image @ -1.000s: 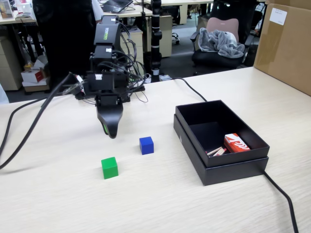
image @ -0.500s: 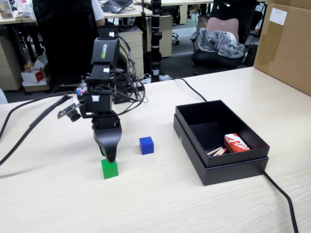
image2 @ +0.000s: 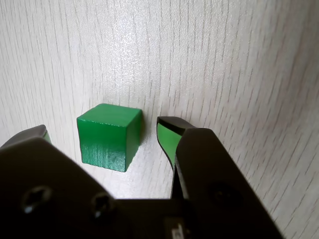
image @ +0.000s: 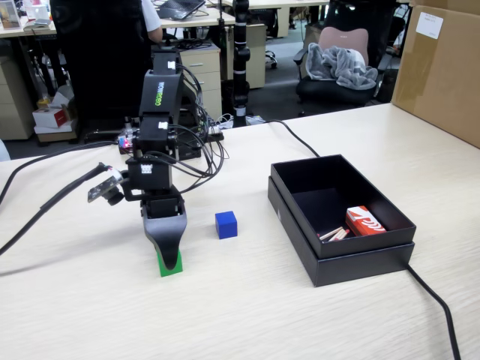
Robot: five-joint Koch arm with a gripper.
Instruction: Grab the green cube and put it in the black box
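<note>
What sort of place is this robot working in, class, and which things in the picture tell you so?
Most likely an open-plan office. In the fixed view, behind the pale wood-grain table stand an office chair draped with a grey garment, a drawer cabinet and further desks, one carrying a laptop.

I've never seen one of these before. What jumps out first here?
The black robot arm stands on the pale table, its gripper lowered open around a small green cube, one jaw on each side. Right of it in the fixed view sit a blue cube and a black box holding a red-and-white pack.
</note>
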